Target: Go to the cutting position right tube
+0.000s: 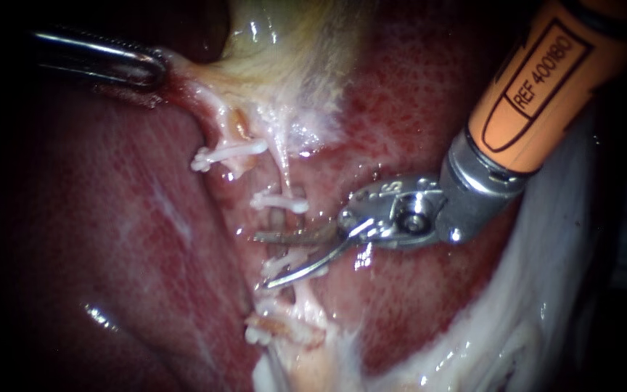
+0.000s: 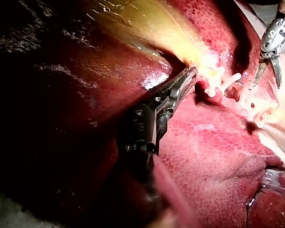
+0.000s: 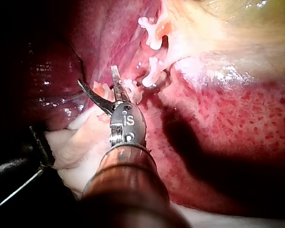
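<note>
Running down from the gallbladder (image 1: 292, 51) through the middle of the endoscope view, the right tube (image 1: 283, 170) shows as a thin pale strand over the red liver (image 1: 110, 218). You have a white upper clip (image 1: 279, 202) across it just above your blades. A lower clip (image 1: 259, 334) sits further down, beside a clump of pale tissue.

Your right instrument (image 1: 261, 260) comes in from the upper right on an orange shaft. Its two slim curved blades stand apart, one above and one below the stretch of tube between those clips. The tube lies in the gap, but you cannot tell from these views whether either blade touches it. The right wrist view shows the same spread blades, with the white clips just ahead of them.

To the left of the right tube, a second strand (image 1: 215, 123) carries a third clip (image 1: 230, 154).

Your left instrument (image 1: 155, 67) enters from the left, well apart from the blades. Its jaws are clamped on the pale tissue at the gallbladder's narrow end, which is stretched taut toward them. The left wrist view shows those jaws pinching the yellowish edge of the gallbladder, with the clips just beyond their tips.
</note>
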Action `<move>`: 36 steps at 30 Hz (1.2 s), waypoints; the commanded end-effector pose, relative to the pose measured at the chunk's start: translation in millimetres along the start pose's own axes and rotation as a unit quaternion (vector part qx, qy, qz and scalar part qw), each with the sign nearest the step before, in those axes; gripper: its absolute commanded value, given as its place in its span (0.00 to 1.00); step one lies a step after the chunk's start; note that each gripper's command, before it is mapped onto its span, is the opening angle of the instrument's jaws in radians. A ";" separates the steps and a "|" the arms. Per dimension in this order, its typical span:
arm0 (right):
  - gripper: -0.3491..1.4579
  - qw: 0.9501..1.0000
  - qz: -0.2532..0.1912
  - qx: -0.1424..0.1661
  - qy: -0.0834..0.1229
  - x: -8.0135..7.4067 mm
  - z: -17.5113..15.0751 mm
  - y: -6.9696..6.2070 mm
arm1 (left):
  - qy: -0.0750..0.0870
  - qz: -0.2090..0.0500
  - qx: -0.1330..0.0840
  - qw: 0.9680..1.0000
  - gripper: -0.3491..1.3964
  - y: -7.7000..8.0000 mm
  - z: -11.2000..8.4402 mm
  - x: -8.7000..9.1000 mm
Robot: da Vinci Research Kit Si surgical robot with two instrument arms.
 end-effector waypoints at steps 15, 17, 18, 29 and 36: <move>0.91 1.000 -0.001 0.008 -0.003 -2.4 -3.8 -1.1 | 0.000 0.000 -0.001 1.000 0.00 0.0 -0.8 0.2; 0.91 1.000 0.005 0.007 -0.004 -2.8 -4.0 -0.4 | 0.000 0.000 -0.001 1.000 0.00 0.1 -0.9 0.3; 0.91 1.000 0.004 0.007 -0.004 -3.0 -4.0 0.0 | 0.000 -0.001 -0.001 1.000 0.00 0.2 -1.0 0.3; 0.94 1.000 0.019 -0.008 -0.023 -6.6 -3.7 5.2 | 0.000 -0.001 0.000 1.000 0.00 0.3 -1.2 0.4; 0.95 0.999 0.022 -0.015 -0.026 -7.0 -3.4 7.4 | 0.000 -0.001 0.000 1.000 0.00 0.3 -1.2 0.4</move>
